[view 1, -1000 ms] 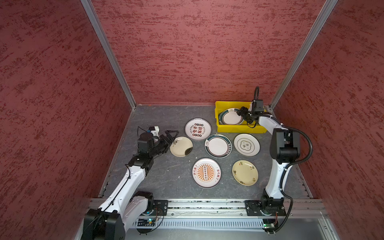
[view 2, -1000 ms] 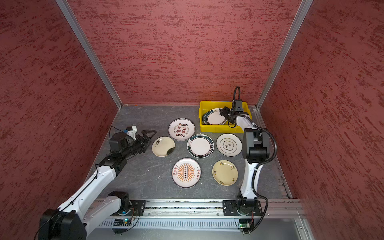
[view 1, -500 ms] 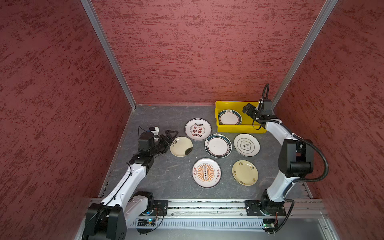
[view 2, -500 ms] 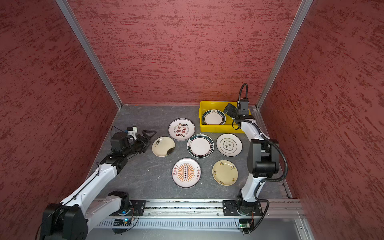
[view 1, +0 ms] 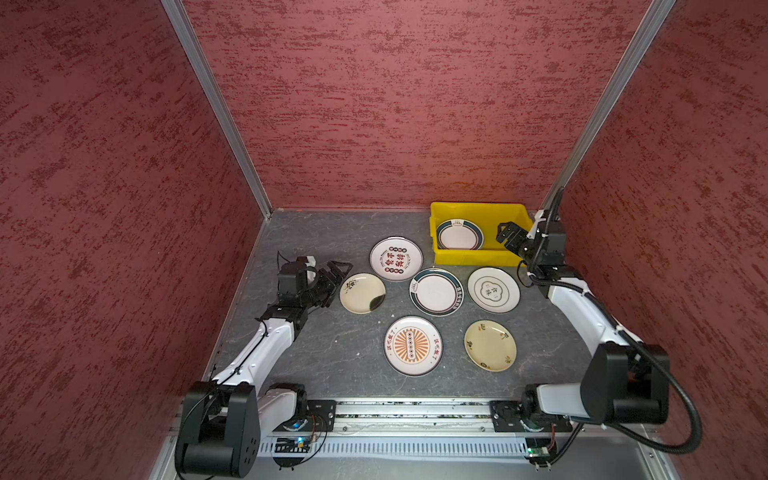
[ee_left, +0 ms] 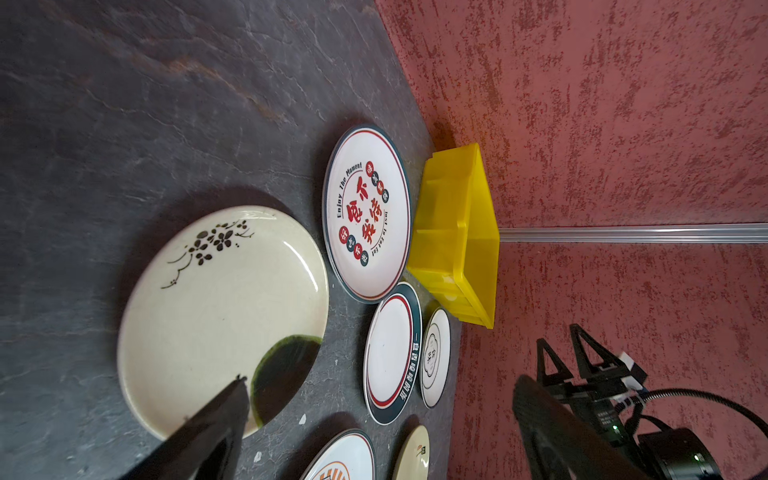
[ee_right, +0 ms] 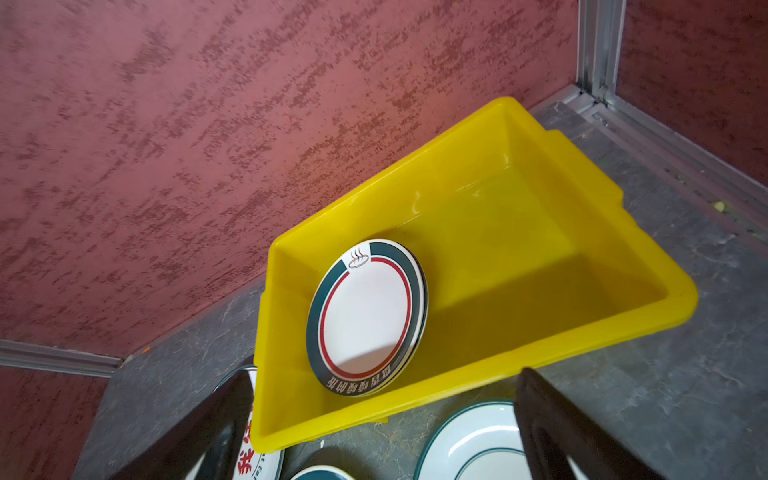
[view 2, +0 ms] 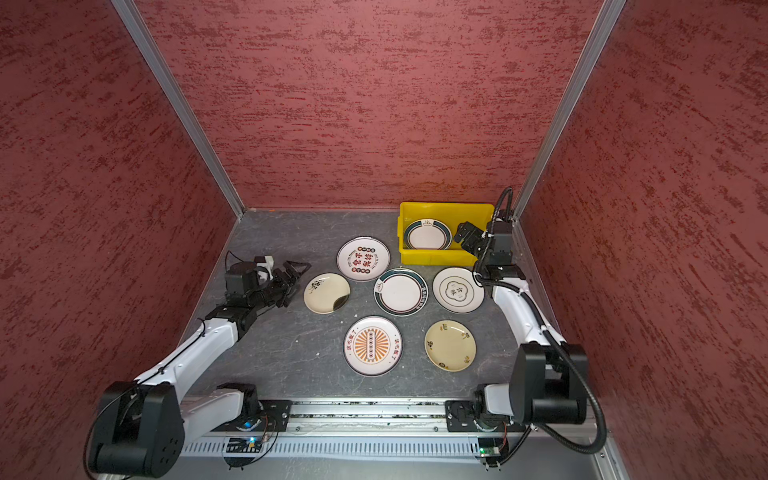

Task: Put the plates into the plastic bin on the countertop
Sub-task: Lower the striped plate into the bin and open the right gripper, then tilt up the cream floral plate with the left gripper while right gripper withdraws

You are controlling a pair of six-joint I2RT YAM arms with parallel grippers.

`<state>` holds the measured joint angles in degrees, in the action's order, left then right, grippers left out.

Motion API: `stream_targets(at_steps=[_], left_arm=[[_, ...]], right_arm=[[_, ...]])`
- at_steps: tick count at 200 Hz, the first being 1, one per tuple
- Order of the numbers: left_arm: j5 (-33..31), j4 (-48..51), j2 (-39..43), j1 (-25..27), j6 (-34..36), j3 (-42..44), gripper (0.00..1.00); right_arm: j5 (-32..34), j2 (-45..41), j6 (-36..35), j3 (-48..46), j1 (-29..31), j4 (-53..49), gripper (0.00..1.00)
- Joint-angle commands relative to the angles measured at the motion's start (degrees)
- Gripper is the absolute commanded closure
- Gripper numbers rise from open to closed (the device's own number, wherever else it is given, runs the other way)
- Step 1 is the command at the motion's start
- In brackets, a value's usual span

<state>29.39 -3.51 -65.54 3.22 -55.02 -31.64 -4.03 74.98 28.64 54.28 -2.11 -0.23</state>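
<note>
- Broadly, the countertop point(view 1: 332, 353) fills the floor of the red-walled booth, dark grey with pale veins.
- The plastic bin point(view 1: 473, 259), bright yellow, stands in the far right corner, close to the back wall.
- Two green-rimmed plates lie stacked inside the bin, in its left half; the right half shows bare yellow floor in the right wrist view.
- Six plates lie loose on the countertop, none touching the bin.
- The sunburst plate point(view 1: 412, 345) is nearest the arm bases, with the plain cream plate point(view 1: 490, 345) to its right.
- The red-character plate point(view 1: 396, 258) sits just left of the bin's front corner.
- A third green-rimmed plate point(view 1: 436, 291) lies in the middle, beside the white plate with a cloud outline point(view 1: 493, 289).
- The blossom plate point(view 1: 362, 293), cream with a dark green patch, is furthest left.
- The left gripper point(view 1: 337, 272) is spread wide and empty, just beside the blossom plate's left edge.
- The right gripper point(view 1: 503, 235) is likewise spread, grasping nothing, above the bin's right end.
</note>
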Motion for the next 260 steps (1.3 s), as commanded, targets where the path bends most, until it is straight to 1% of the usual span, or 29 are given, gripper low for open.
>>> stream_targets(at_steps=[1, 27, 54, 74, 89, 105, 120, 132, 153, 179, 202, 224, 241, 260], left_arm=[[0.4, -2.0, -1.7, -0.7, 1.5, 1.3, 0.01], [-0.2, -1.8, -2.8, -1.1, 2.7, 3.2, 0.01], [-1.6, 0.4, -2.3, -1.6, 4.5, 5.2, 0.01], [-2.3, -0.4, -1.0, -2.3, 4.3, 7.9, 0.01], [-2.1, -0.7, -0.6, -2.8, 4.4, 8.8, 0.01], [-1.7, -1.1, -0.9, -3.2, 4.7, 9.2, 0.01], [-1.4, -1.7, -1.4, -3.7, 4.6, 9.5, 0.01], [-1.0, -2.1, -1.9, -4.0, 4.4, 9.5, 0.01], [-0.3, -4.1, -3.2, -3.9, 3.2, 10.0, 0.01], [0.3, -6.9, -5.9, -3.8, 2.2, 10.6, 0.01], [0.2, -10.0, -8.3, -3.8, 0.0, 11.8, 0.01], [-0.1, -11.6, -10.1, -3.2, -0.1, 11.7, 0.06], [-0.6, -11.7, -11.9, -2.7, 0.3, 10.8, 0.1], [-1.5, -12.3, -14.3, -1.8, 0.6, 9.9, 0.16]], right_arm=[[-1.4, -4.5, -3.4, -2.2, -0.3, 3.5, 0.01], [-6.7, -9.0, -2.1, -6.7, -0.3, 4.2, 0.01], [-8.0, -15.0, -0.6, -13.1, 0.0, 7.4, 0.01], [-9.7, -16.7, -0.1, -13.6, 0.0, 5.3, 0.01], [-12.7, -16.8, 0.8, -13.6, 0.0, 4.5, 0.01], [-18.1, -16.3, 2.3, -14.2, 0.0, 5.3, 0.01], [-26.9, -15.5, 4.8, -15.5, 0.0, 9.1, 0.01], [-32.1, -14.6, 8.0, -16.6, 0.1, 11.8, 0.01], [-36.1, -14.5, 11.0, -18.3, 0.0, 13.3, 0.01], [-40.1, -14.9, 10.3, -18.3, 0.1, 11.0, 0.01], [-40.7, -14.9, 7.3, -16.1, 0.3, 2.8, 0.01], [-37.8, -15.9, 3.9, -15.1, 0.4, -4.1, 0.01], [-35.8, -16.8, 3.0, -15.8, 0.4, -5.0, 0.01], [-35.7, -16.4, 3.6, -16.3, 0.4, -4.7, 0.01]])
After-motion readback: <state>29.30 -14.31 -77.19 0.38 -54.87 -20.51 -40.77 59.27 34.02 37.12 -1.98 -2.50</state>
